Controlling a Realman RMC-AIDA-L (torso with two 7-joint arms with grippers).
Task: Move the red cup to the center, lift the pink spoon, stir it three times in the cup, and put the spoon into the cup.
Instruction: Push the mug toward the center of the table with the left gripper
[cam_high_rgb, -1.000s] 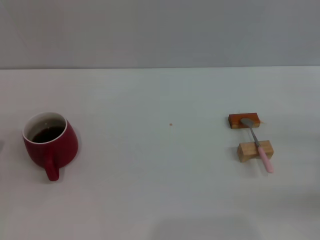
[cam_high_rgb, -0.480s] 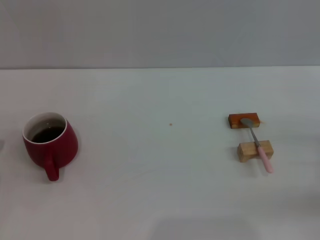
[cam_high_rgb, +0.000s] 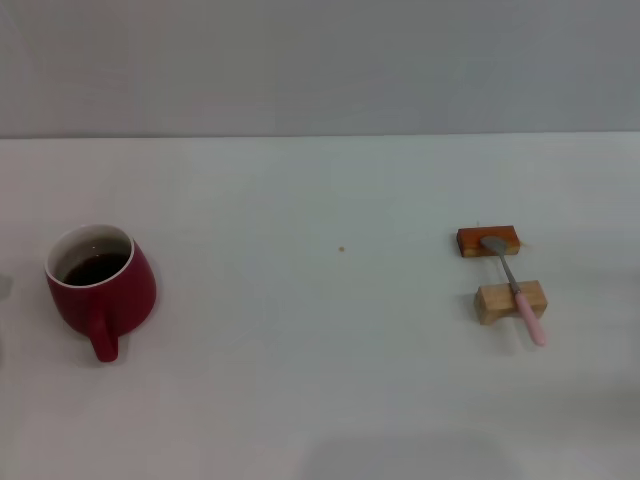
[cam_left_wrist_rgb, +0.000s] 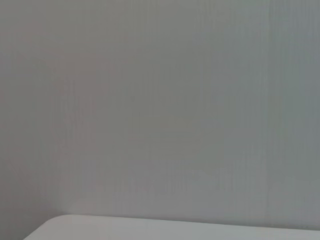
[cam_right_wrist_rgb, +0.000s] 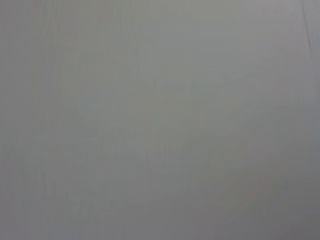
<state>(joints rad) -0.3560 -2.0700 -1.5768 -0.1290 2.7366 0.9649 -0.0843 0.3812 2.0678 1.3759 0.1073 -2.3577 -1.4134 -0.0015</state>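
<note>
Neither gripper appears in any view, so positions relative to a gripper cannot be given and the finger state of both cannot be told. Arm pose is likewise not visible. The left wrist view shows only a grey wall and a strip of the white table (cam_left_wrist_rgb: 150, 229); the right wrist view shows a plain grey surface only.

The red cup (cam_high_rgb: 100, 285) stands upright on the table (cam_high_rgb: 320, 380) at the robot's left side, well apart from the table's centre. Its loop handle points toward the robot, and dark liquid fills the interior below the white inner rim.

The pink spoon (cam_high_rgb: 516, 290) lies at the robot's right side, well apart from the cup. It is bridged across two small blocks: the grey metal bowl rests on the reddish-brown block (cam_high_rgb: 488, 241), farther from the robot, and the neck crosses the pale wooden block (cam_high_rgb: 510, 302), nearer to it. The pink handle overhangs the pale block toward the robot.

A small dark speck (cam_high_rgb: 341, 249) lies near mid-table. The table's far edge meets the grey wall (cam_high_rgb: 320, 60).
</note>
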